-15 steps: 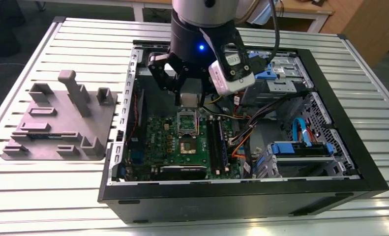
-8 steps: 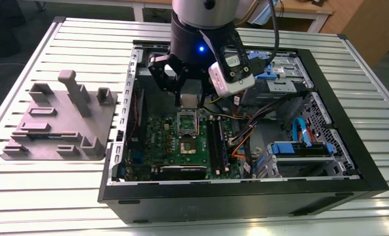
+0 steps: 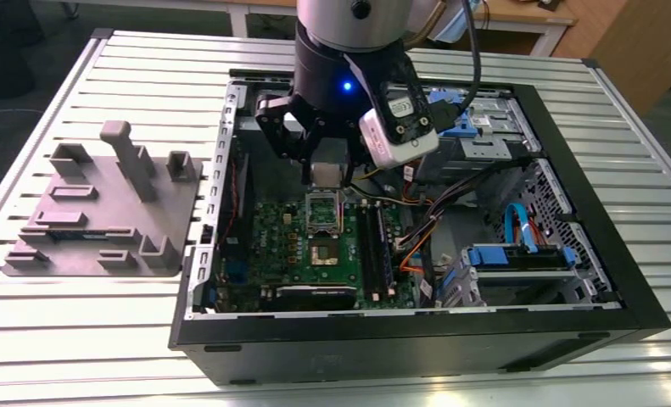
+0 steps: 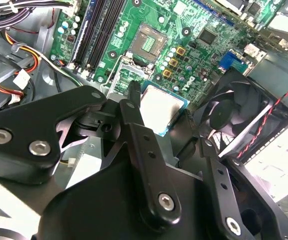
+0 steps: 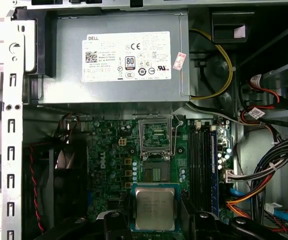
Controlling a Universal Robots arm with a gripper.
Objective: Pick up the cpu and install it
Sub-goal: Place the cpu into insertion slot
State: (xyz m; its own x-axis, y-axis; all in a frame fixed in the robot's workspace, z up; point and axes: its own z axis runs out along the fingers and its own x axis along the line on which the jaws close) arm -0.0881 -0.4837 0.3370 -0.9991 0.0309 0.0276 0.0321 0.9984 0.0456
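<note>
Two opposite edges of the cpu [image 5: 155, 206] are being pinched by the closed end effector [image 5: 156, 217], which is holding the chip flat in the air well above the open socket [image 5: 156, 145], inside the computer case [image 3: 426, 339]. Gripped so thinly, the chip is risking a slip or tilt, I judge, and any offset or twist against the socket is threatening bent contacts, while the socket's raised retention frame [image 5: 156, 131] is standing where a drifting corner could catch.
</note>
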